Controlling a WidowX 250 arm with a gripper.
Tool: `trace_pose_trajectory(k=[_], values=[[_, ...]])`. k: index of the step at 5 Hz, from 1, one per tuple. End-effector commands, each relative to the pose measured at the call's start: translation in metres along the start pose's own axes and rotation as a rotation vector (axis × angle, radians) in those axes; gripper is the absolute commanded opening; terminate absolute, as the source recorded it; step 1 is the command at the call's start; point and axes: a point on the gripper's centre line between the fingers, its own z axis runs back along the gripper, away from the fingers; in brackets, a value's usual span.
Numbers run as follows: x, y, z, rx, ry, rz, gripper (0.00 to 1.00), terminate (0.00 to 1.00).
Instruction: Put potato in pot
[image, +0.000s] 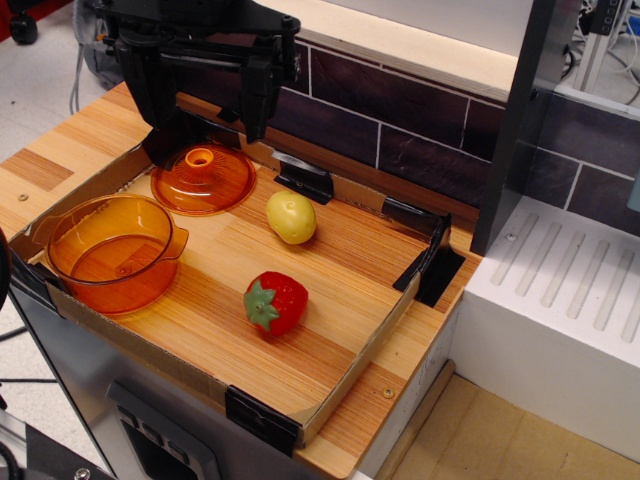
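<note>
The pale-yellow potato (291, 217) lies on the wooden board near the middle back. The transparent orange pot (112, 250) stands empty at the left front, its two small handles showing. My black gripper (208, 112) hangs at the back left, above the orange lid and to the left of the potato. Its two fingers (258, 98) stand wide apart with nothing between them. The potato is a hand's width to the right of the gripper, and the pot lies in front of it.
A domed orange lid (203, 178) with a knob lies just behind the pot, under the gripper. A red strawberry (275, 302) with a green cap lies in front of the potato. A low cardboard rim (352, 372) edges the board. A white drying rack (560, 300) stands to the right.
</note>
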Motion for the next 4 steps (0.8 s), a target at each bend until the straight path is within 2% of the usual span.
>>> trace_pose_trajectory(k=[1, 2, 3, 4], values=[[0.0, 0.0, 0.0, 0.0, 0.0, 0.0, 1.0, 0.0], [0.004, -0.019, -0.002, -0.06, -0.064, 0.255, 1.0, 0.0], [0.019, -0.026, -0.008, -0.147, -0.055, 0.516, 1.0, 0.0], [0.032, -0.026, -0.02, -0.15, -0.062, 0.692, 1.0, 0.0]])
